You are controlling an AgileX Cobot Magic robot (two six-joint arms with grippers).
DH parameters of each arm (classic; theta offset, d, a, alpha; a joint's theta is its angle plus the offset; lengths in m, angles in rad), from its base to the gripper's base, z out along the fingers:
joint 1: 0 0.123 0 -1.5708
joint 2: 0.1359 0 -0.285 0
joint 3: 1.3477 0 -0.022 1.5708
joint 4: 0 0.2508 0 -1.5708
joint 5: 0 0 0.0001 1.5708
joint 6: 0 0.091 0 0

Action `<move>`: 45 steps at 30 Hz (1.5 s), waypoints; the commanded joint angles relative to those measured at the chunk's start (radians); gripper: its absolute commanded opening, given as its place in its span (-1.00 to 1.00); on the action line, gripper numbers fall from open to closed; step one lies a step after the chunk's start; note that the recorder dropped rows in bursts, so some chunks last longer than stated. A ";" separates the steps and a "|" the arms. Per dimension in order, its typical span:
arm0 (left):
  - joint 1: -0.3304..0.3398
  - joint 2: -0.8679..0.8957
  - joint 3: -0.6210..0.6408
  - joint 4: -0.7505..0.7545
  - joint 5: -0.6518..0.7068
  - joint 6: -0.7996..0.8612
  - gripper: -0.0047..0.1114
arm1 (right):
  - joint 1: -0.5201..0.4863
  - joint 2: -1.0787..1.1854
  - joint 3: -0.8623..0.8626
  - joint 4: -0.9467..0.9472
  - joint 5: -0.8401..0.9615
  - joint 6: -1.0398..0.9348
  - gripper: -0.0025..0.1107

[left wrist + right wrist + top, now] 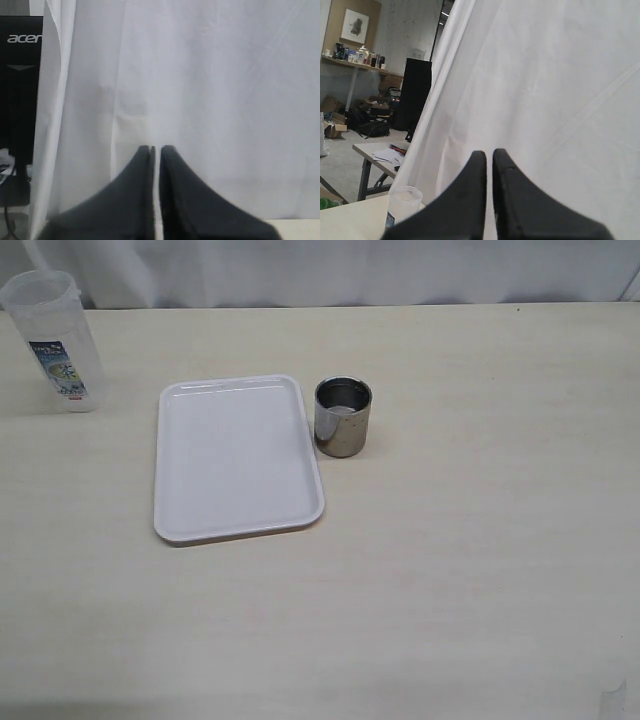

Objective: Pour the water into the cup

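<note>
The steel cup (343, 416) stands upright on the table just right of a white tray (236, 458). A clear plastic container with a blue-white label (56, 341) stands at the far left; its top also shows in the right wrist view (402, 202). I cannot make out the water. Neither gripper shows in the exterior view. My left gripper (156, 148) is shut and empty, raised and facing a white curtain. My right gripper (489, 152) is shut and empty, also raised toward the curtain.
A white curtain (350, 270) hangs behind the table's far edge. The right wrist view shows a room beyond with a desk (380, 152) and a shelf. A black monitor (20, 100) shows in the left wrist view.
</note>
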 commanded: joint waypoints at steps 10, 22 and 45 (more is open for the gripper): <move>-0.001 -0.081 0.020 -0.016 0.051 -0.002 -0.92 | -0.005 -0.004 0.003 0.010 -0.001 0.002 -0.88; -0.001 -0.292 0.144 -0.213 0.045 0.187 -0.92 | -0.005 -0.004 0.003 0.010 -0.001 0.002 -0.88; 0.001 -0.553 0.410 -0.188 0.501 0.190 -0.92 | -0.005 -0.004 0.005 0.010 -0.003 0.002 -0.88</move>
